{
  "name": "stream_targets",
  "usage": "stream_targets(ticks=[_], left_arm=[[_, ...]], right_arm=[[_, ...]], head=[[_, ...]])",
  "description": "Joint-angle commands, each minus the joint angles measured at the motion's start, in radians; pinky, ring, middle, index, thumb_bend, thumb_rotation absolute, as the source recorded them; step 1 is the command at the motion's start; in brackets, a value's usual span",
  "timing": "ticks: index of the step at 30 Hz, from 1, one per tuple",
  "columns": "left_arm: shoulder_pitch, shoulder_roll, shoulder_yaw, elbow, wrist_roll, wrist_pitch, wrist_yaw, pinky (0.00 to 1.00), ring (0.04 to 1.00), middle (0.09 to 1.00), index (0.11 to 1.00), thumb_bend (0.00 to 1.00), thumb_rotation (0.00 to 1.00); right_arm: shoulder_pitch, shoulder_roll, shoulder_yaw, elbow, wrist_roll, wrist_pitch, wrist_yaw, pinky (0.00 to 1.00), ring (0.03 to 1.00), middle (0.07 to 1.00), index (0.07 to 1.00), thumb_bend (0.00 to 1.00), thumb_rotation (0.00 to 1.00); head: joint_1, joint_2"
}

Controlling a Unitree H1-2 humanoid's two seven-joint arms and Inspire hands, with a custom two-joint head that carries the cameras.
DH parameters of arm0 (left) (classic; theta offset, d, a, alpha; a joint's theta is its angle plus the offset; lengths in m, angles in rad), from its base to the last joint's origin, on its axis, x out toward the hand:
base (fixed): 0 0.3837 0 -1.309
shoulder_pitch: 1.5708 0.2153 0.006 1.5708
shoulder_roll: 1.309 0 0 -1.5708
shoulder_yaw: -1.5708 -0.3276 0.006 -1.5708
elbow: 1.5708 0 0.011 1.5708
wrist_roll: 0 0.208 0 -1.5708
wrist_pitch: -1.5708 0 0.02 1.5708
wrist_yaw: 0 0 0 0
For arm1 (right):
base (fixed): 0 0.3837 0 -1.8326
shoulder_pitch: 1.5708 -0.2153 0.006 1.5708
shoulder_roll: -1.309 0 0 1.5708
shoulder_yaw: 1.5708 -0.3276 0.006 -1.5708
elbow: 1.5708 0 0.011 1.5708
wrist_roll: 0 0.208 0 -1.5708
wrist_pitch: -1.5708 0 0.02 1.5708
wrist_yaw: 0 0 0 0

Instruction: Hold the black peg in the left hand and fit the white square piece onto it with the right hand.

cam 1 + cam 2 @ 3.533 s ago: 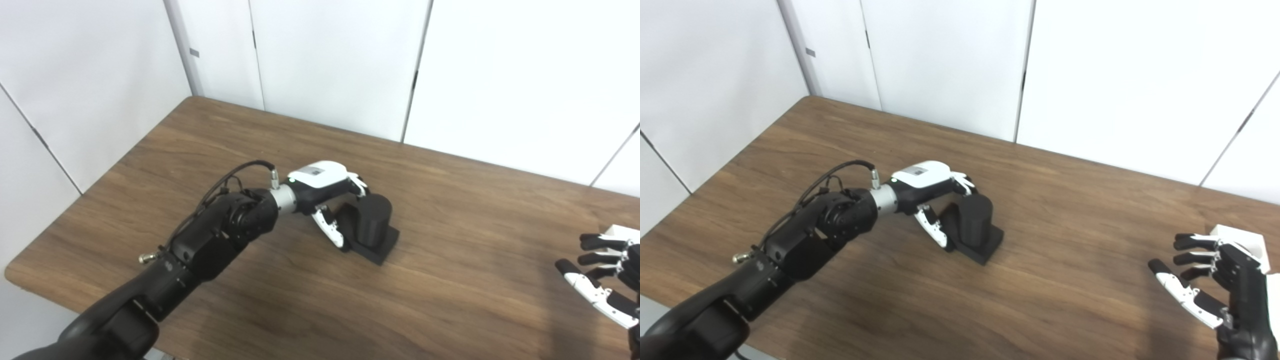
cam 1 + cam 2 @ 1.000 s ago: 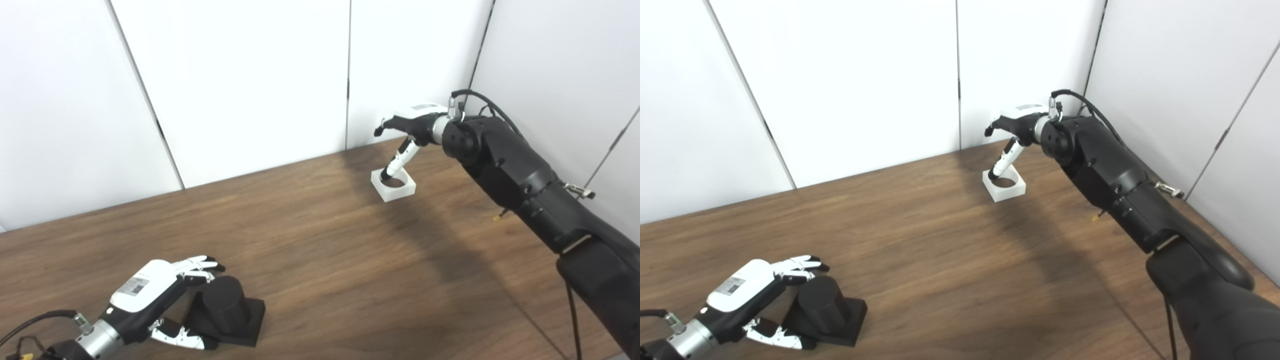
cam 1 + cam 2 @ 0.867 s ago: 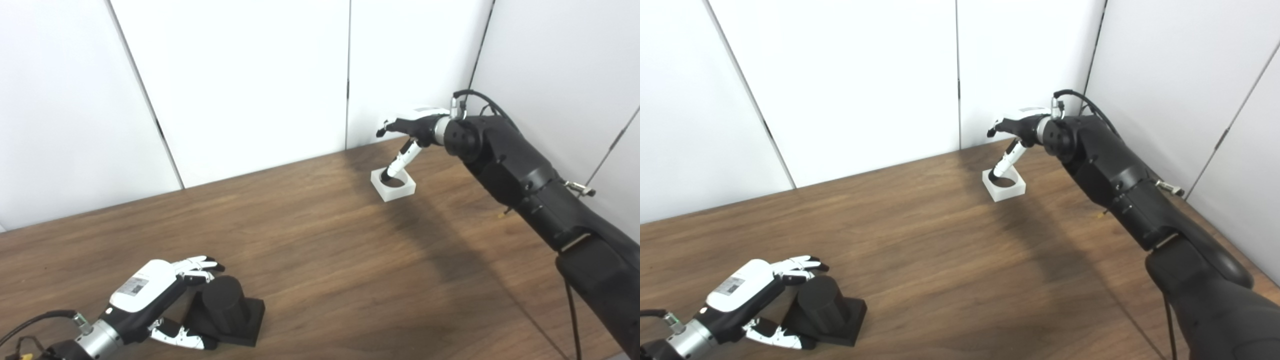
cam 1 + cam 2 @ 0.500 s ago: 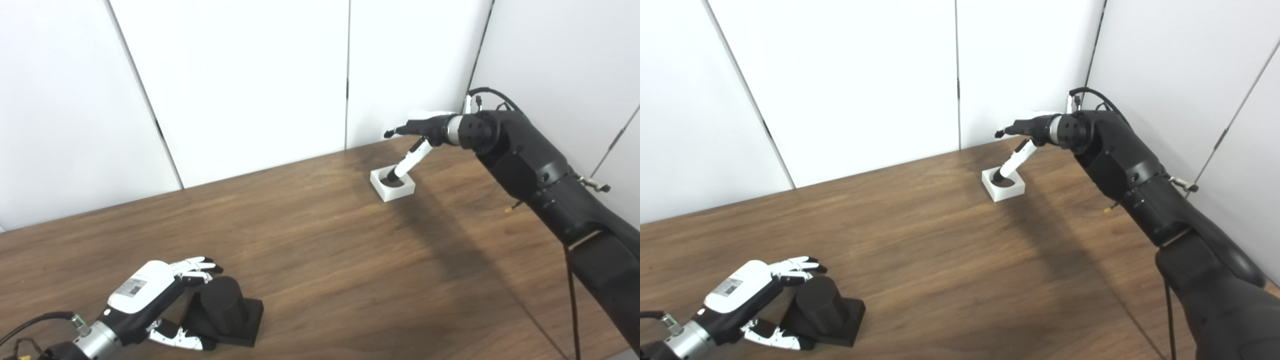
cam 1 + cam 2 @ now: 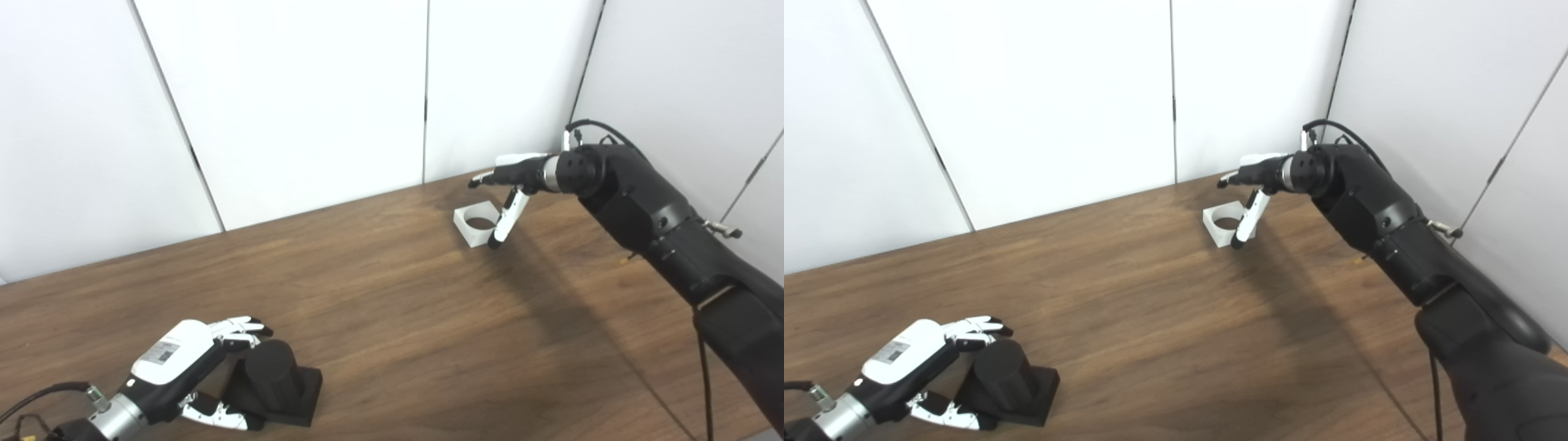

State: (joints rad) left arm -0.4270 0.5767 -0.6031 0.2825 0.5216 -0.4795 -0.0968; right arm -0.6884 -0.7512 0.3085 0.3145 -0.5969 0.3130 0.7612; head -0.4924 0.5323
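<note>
Surface (image 5: pixel 392 318): wooden; broad bare stretch lay between the two hands; walls met close behind the right hand.
Black peg (image 5: pixel 272 383): upright on its square base, cupped between the left hand's (image 5: pixel 174 373) fingers and thumb, fingers loosely curled, grip not clearly closed.
White square piece (image 5: pixel 478 223): flat, hole upward, just beneath the right hand (image 5: pixel 511 184).
Right fingers (image 5: pixel 503 223): spread wide, holding nothing; the lowest lay over the piece's near corner.

Wooden table (image 5: pixel 392 306), white panelled walls (image 5: pixel 294 92), seemingly a corner
</note>
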Motion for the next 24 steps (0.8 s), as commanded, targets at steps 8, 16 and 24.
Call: stream_targets(ticks=[8, 16, 24], left_arm=[[0.044, 0.049, -0.001, 0.000, 0.057, 0.011, -0.099, 0.77, 0.881, 0.829, 0.488, 0.52, 0.06], [0.051, 0.044, 0.012, -0.014, 0.060, 0.012, -0.111, 0.77, 0.877, 0.826, 0.488, 0.52, 0.06], [0.065, 0.042, 0.033, -0.035, 0.052, 0.014, -0.128, 0.77, 0.876, 0.822, 0.487, 0.52, 0.06]], right_arm=[[-0.049, -0.009, 0.012, 0.004, -0.017, 0.004, -0.029, 0.83, 1.000, 1.000, 0.980, 0.95, 0.22], [-0.037, -0.002, 0.016, 0.012, -0.018, -0.006, -0.056, 0.79, 0.981, 1.000, 0.981, 0.94, 0.22], [-0.018, 0.012, 0.021, 0.027, -0.027, -0.026, -0.108, 0.79, 0.966, 0.996, 0.957, 0.89, 0.18]], head=[[0.004, 0.001], [0.013, 0.002], [0.018, 0.008]])
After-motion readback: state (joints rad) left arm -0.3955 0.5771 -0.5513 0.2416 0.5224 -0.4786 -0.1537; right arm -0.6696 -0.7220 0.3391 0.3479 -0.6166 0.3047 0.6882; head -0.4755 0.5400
